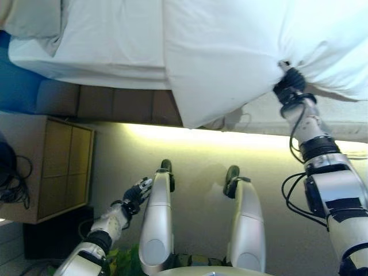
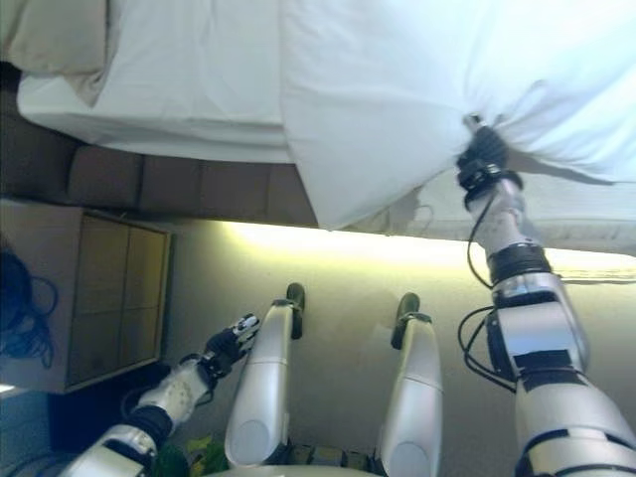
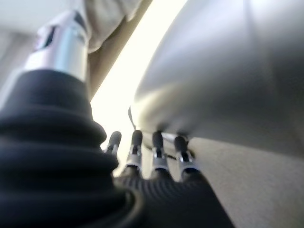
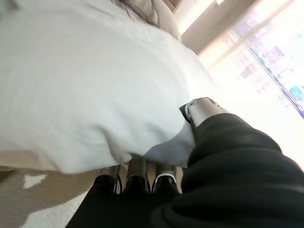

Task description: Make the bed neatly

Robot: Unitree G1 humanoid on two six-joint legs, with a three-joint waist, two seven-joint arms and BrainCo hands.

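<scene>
A white duvet [image 1: 224,57] lies over the bed [image 1: 109,52], with one corner hanging down past the bed's edge. My right hand [image 1: 290,83] is raised to the duvet's edge and is shut on a bunched fold of it. In the right wrist view the white cloth [image 4: 85,85] passes between my curled fingers [image 4: 137,178] and thumb. My left hand [image 1: 135,195] hangs low beside my leg, away from the bed, with its fingers [image 3: 156,152] straight and empty. A beige pillow [image 1: 29,20] lies at the bed's far left.
A wooden bedside cabinet [image 1: 57,167] stands at the left, with dark cables [image 1: 14,178] on it. The brown bed base [image 1: 115,103] runs under the mattress. Light carpet [image 1: 195,149] lies between me and the bed.
</scene>
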